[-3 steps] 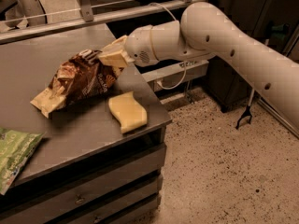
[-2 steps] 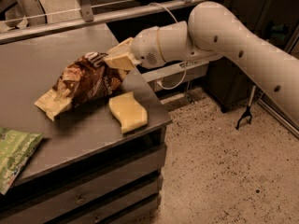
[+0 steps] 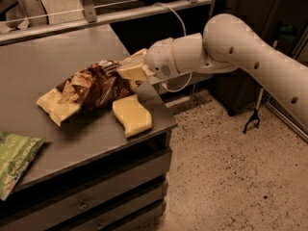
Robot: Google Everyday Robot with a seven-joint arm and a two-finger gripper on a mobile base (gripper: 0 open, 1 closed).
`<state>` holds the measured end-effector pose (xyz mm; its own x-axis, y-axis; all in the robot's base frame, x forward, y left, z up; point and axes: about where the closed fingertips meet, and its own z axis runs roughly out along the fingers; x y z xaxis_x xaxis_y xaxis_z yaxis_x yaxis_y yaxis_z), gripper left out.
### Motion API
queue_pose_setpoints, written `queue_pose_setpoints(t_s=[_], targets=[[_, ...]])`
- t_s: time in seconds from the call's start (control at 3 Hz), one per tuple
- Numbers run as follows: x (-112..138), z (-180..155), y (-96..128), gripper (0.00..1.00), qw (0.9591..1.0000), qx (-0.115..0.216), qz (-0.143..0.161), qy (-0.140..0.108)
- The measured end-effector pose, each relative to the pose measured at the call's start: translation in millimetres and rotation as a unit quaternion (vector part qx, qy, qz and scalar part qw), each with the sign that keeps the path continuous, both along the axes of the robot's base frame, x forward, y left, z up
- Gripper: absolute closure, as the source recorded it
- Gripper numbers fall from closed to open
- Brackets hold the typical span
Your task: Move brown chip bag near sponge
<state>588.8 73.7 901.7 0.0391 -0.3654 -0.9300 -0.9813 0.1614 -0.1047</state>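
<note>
Gripper (image 3: 131,72) at table's (image 3: 62,47) right edge, opening, letting go of brown chip bag (image 3: 91,88); bag's right end hidden behind it. Bag lettering too crumpled to read. Bag touching or overlapping upper edge of sponge (image 3: 132,115): cannot tell. Green snack bag (image 3: 14,160) cut off by left edge. Arm (image 3: 250,57) cut off at right edge. Table cut off at left. Black tool (image 3: 252,121) on floor: upper part hidden behind arm.

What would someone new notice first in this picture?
A big white arm reaches in from the right, its claw opening to let go of the right end of the brown chip bag on the grey table. The sponge lies right beside that bag, near the table's front right corner. A green bag sits at the picture's left edge.
</note>
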Motion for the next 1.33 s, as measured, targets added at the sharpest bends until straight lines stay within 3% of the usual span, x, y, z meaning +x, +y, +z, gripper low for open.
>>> queue_pose_setpoints(t_s=[0.67, 1.0, 1.33], targets=[[6, -12, -13, 0.36, 0.9999, -0.003, 0.002, 0.013], [6, -8, -8, 0.13, 0.9997, 0.0, 0.007, 0.022], [6, 2, 2, 0.0, 0.9991, 0.009, 0.006, 0.04]])
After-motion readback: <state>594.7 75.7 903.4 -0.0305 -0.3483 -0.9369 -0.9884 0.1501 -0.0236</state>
